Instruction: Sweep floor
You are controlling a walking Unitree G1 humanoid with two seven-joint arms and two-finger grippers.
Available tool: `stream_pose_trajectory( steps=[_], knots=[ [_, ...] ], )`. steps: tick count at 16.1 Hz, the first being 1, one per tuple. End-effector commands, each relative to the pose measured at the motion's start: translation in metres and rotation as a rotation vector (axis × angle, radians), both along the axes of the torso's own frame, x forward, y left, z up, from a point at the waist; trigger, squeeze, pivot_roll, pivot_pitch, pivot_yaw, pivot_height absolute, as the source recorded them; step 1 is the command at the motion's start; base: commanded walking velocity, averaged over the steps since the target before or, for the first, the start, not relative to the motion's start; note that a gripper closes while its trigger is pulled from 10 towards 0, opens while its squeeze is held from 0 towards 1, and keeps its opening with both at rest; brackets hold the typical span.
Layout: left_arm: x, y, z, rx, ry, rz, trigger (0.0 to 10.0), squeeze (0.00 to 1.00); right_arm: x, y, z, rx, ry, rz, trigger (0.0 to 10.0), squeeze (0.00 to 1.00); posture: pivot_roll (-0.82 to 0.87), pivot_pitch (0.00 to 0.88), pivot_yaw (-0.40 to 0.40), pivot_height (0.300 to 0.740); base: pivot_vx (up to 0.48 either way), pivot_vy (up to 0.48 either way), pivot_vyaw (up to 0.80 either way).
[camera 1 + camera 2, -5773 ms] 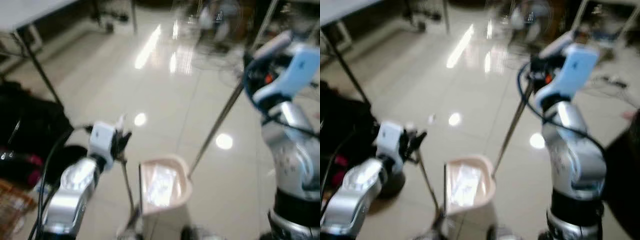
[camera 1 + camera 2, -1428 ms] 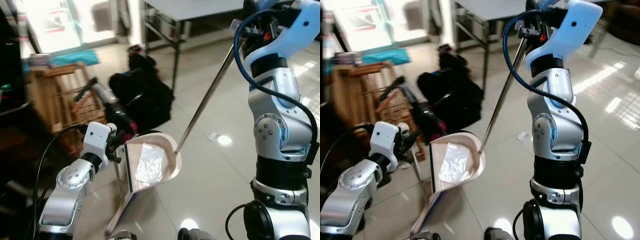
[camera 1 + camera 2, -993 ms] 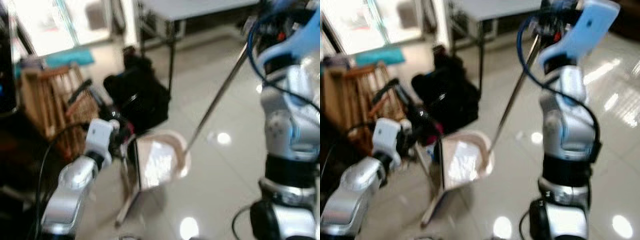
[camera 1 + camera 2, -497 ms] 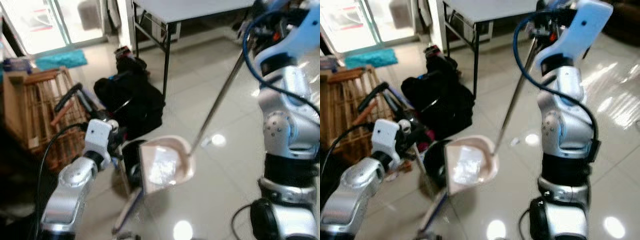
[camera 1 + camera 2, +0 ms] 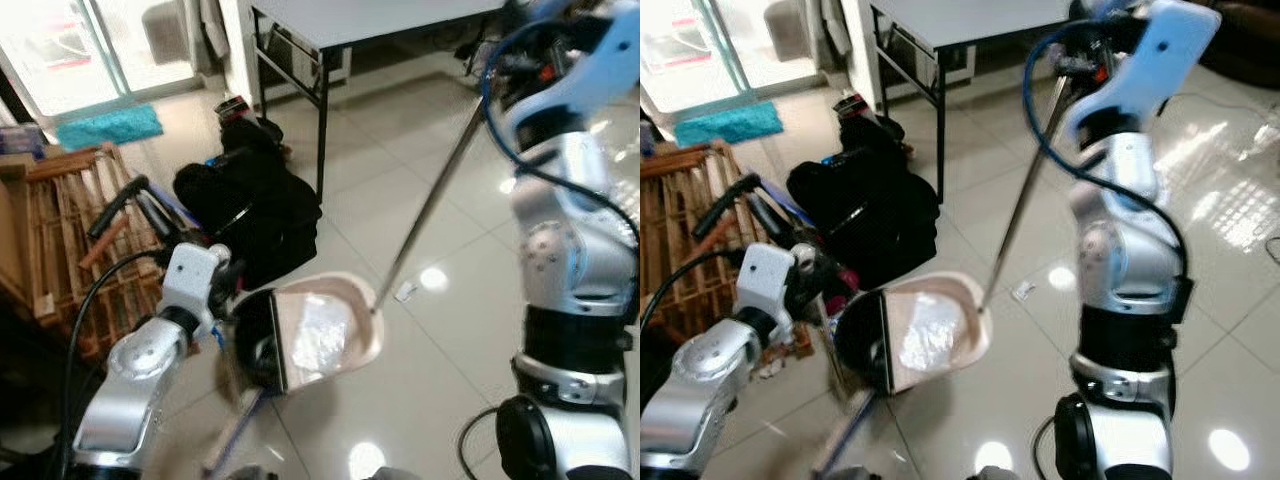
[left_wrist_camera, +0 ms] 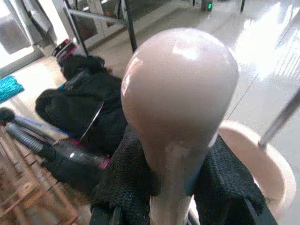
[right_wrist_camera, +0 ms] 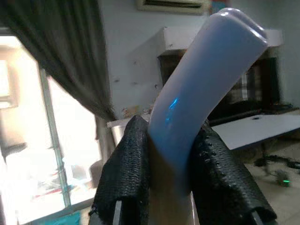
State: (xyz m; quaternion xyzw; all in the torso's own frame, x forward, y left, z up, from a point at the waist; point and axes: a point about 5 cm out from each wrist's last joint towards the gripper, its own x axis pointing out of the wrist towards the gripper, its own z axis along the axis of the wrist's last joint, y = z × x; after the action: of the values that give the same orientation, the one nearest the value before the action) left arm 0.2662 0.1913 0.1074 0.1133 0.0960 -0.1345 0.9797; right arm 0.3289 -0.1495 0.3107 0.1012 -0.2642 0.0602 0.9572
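The floor (image 5: 420, 200) is glossy pale tile throwing back bright light spots. A grey bench (image 5: 390, 15) on black legs stands at the far side, with a black bag (image 5: 250, 205) and a wooden crate (image 5: 70, 240) near it. A paper scrap (image 5: 405, 291) lies on the tiles. No writing is readable. The left gripper (image 6: 173, 187) has its fingers clamped on the broom handle (image 6: 180, 93); the dustpan (image 5: 325, 335) holds crumpled plastic. The right gripper (image 7: 171, 187) grips the dustpan (image 5: 425, 215), whose pole slants down to its rim.
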Motion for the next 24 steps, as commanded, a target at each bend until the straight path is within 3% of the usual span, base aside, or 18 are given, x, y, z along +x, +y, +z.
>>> stream_pose_trajectory(
  steps=[1,4,7,11,15,16,21,24],
  knots=[
    [-0.002,0.005,0.004,0.047,-0.03,-0.002,10.0,0.0,-0.003,0.0,0.009,0.038,-0.049,0.011,10.0,0.0,-0.08,0.065,0.011,0.74,0.0,0.0,0.0],
    [-0.01,0.01,0.0,0.086,0.003,-0.03,10.0,0.0,-0.001,-0.006,0.007,0.088,-0.066,-0.02,10.0,0.0,-0.06,0.068,0.012,0.74,0.0,0.0,0.0],
    [-0.009,0.015,0.0,0.102,0.007,-0.015,10.0,0.0,0.003,0.0,0.011,0.076,-0.106,-0.003,10.0,0.0,-0.06,0.077,0.014,0.74,0.0,0.0,0.0],
    [-0.012,0.026,-0.001,0.13,0.023,0.024,10.0,0.0,0.01,0.032,0.02,-0.007,-0.226,0.113,10.0,0.0,-0.04,0.093,-0.009,0.74,0.0,0.0,0.0],
    [-0.016,0.026,-0.003,0.127,0.03,0.027,10.0,0.0,0.013,0.044,0.022,-0.06,-0.282,0.122,10.0,0.0,-0.04,0.098,-0.013,0.74,0.0,0.0,0.0],
    [-0.017,0.025,-0.004,0.127,0.032,0.025,10.0,0.0,0.013,0.05,0.024,-0.079,-0.335,0.147,10.0,0.0,-0.03,0.104,-0.017,0.74,0.0,0.0,0.0],
    [-0.023,0.028,-0.004,0.137,0.041,0.021,10.0,0.0,-0.001,0.075,0.027,-0.192,-0.573,0.241,10.0,0.0,-0.01,0.115,-0.014,0.74,0.0,0.0,0.0],
    [-0.021,0.028,0.003,0.139,0.028,0.032,10.0,0.0,-0.006,0.086,0.025,-0.242,-0.646,0.262,10.0,0.0,-0.01,0.12,-0.026,0.74,0.0,0.0,0.0]
  ],
)
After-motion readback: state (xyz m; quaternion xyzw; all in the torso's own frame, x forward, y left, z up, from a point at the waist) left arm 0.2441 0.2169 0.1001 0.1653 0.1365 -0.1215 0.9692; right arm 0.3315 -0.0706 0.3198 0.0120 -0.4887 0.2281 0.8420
